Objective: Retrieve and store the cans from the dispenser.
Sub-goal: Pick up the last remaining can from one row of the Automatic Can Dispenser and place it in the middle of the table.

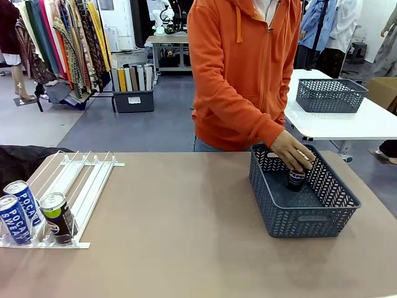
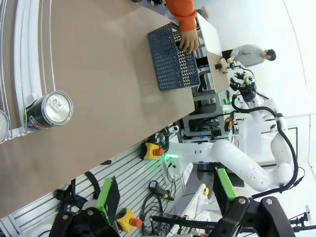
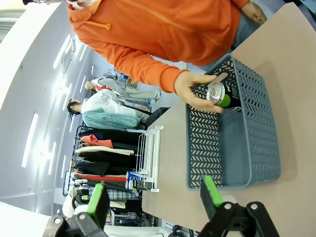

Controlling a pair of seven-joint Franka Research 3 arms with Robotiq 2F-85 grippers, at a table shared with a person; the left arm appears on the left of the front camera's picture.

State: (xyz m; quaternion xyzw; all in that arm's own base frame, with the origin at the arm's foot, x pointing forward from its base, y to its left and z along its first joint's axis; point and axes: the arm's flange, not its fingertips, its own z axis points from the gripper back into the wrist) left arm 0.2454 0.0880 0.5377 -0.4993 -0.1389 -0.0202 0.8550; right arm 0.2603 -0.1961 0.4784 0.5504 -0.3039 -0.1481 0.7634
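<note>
Cans first, front view: two blue cans (image 1: 15, 218) with white lettering and one dark can (image 1: 59, 217) with a yellow-green label sat at the front lip of the dispenser (image 1: 80, 177), silver tops up and leaning slightly. The lanes behind them were bare rails. Well apart from the dispenser, across the table (image 1: 180, 230), a person's hand (image 1: 291, 151) held a fourth can (image 1: 296, 179), also dark, down inside the grey basket (image 1: 298, 225). I couldn't tell whether it touched the basket floor. I judged this to be the store step for that can, with three left to fetch.

Left wrist view: the left gripper (image 2: 165, 195) hung clear of the dispenser, off its front end, with its jaws wide apart and nothing between them. The dark can's pull-tab top was the closest can to it, at the dispenser's front corner.

Right wrist view: the right gripper (image 3: 154, 197) had its jaws apart and empty. It sat well apart from the dispenser, with the basket between them. The hand gripped the fourth can by its rim.

The next move is probably to pull another can from the dispenser's front. The left gripper looked better placed for that. It would need to come down around the can body, close on the sides, and lift it over the lip. The cans are slim smooth metal, so they could slip or tip.
</note>
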